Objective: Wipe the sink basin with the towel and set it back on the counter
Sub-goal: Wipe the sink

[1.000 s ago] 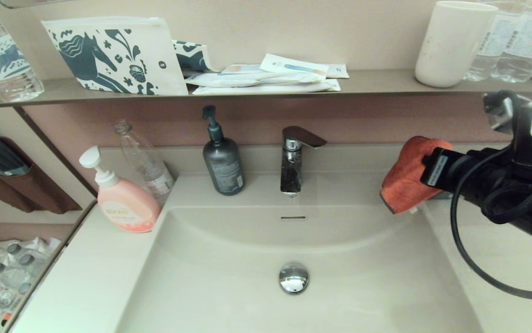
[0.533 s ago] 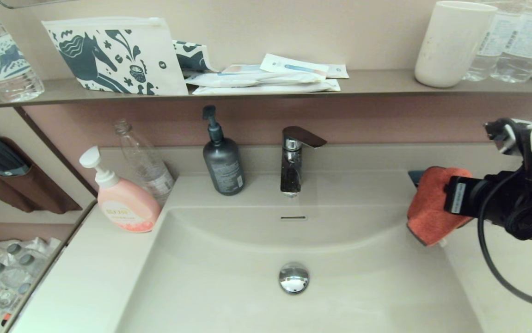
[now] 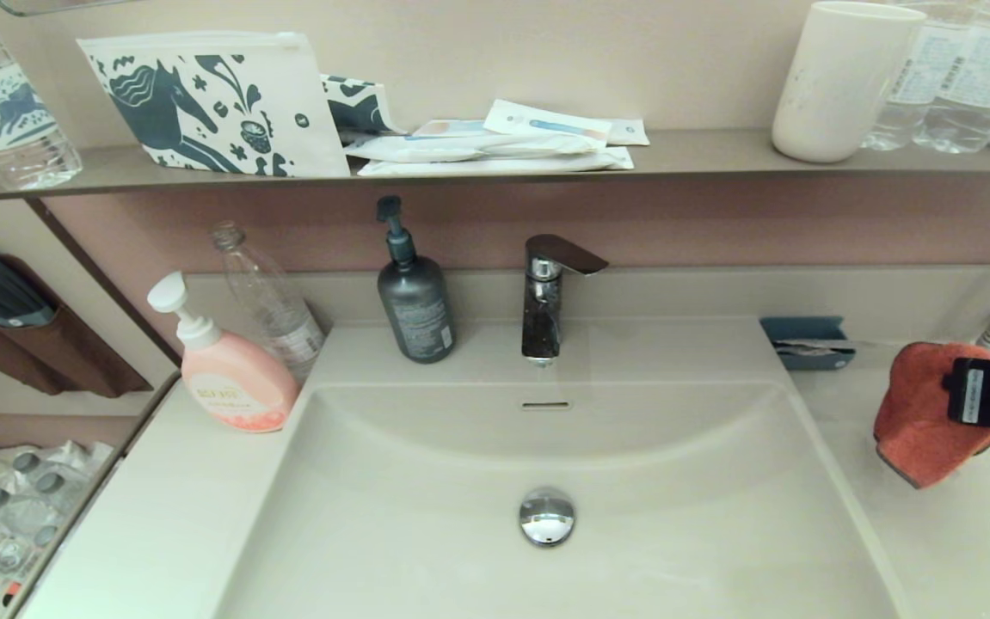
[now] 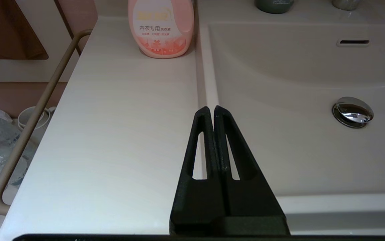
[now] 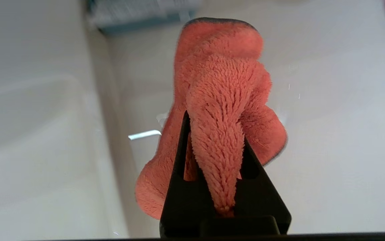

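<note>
The orange-red fluffy towel (image 3: 920, 413) hangs bunched over the right counter (image 3: 933, 559), just right of the sink basin (image 3: 460, 481). In the right wrist view my right gripper (image 5: 214, 130) is shut on a fold of the towel (image 5: 219, 83), with the counter (image 5: 339, 134) beneath. Whether the cloth touches the counter I cannot tell. In the head view the towel hides the fingers. My left gripper (image 4: 211, 108) is shut and empty, parked over the seam between the left counter (image 4: 118, 134) and the basin (image 4: 296, 83). The basin holds only its chrome drain plug (image 3: 546, 516).
A blue holder (image 3: 807, 341) sits at the back of the right counter. The faucet (image 3: 546, 292) and dark pump bottle (image 3: 415, 301) stand behind the basin, a pink pump bottle (image 3: 232, 370) and clear bottle (image 3: 271, 301) at back left. The shelf (image 3: 701, 155) above carries a cup (image 3: 839, 82).
My right gripper carried the towel rightward and nearer to me, from the basin's back right corner to over the right counter, uncovering the blue holder. The left arm stayed still.
</note>
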